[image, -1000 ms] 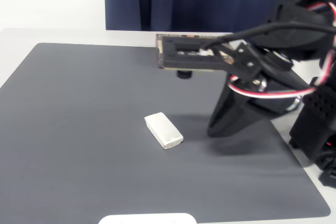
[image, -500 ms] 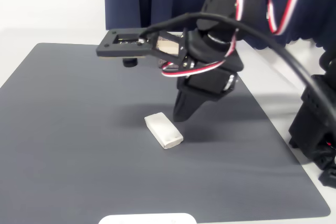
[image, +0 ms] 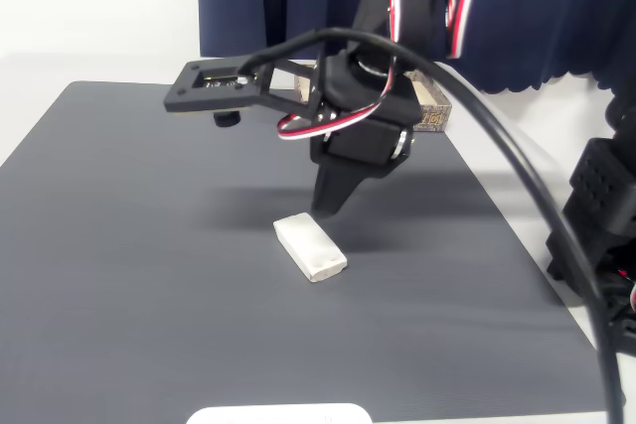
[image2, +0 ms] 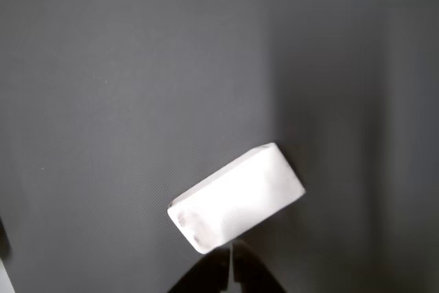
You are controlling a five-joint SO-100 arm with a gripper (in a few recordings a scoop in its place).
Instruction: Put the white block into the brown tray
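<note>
jaws (image: 326, 204) first: in the fixed view they come to a single dark point, and in the wrist view (image2: 231, 269) the two tips meet with only a hairline seam between them, so they read as closed, and closed on nothing. the point hangs just above the far end of the white block (image: 310, 246), close to it, though whether it actually touches is hard to call from either angle. the wrist view puts the tips right at the block's (image2: 236, 197) near long edge, the block lying slantwise across the frame.

the block lies flat on the dark grey mat (image: 149, 245), roughly mid-mat, a little toward the front edge, angled so one end points to the back left and the other to the front right in the fixed view.

now the brown tray (image: 429, 106): only a corner of it peeks out behind the arm, near the mat's back right corner, well apart from the block. its inside is hidden by the arm, so what it holds can't be told.

a white rounded plate (image: 278, 414) edges in at the front of the bench.
</note>
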